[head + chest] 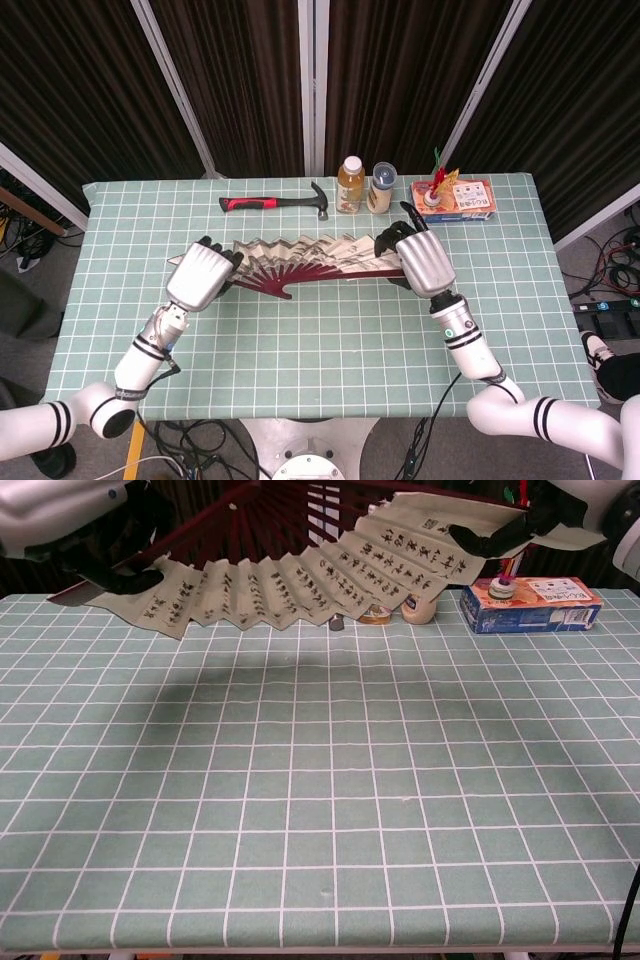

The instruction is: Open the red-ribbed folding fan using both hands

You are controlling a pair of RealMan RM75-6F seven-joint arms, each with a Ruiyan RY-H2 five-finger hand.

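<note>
The folding fan [300, 258] with dark red ribs and beige calligraphy paper [300, 575] is spread wide and held in the air above the table's far half. My left hand [200, 275] grips its left end, also visible at the chest view's top left as my left hand [70, 525]. My right hand [424, 260] grips the right end; its fingers show at the chest view's top right corner [590, 505]. The red ribs [290, 505] fan out behind the paper.
A red-handled hammer [275, 203] lies at the back of the green gridded table [320, 340]. A juice bottle [349, 185], a small can [383, 187] and an orange box [452, 200] with a small toy stand at the back right.
</note>
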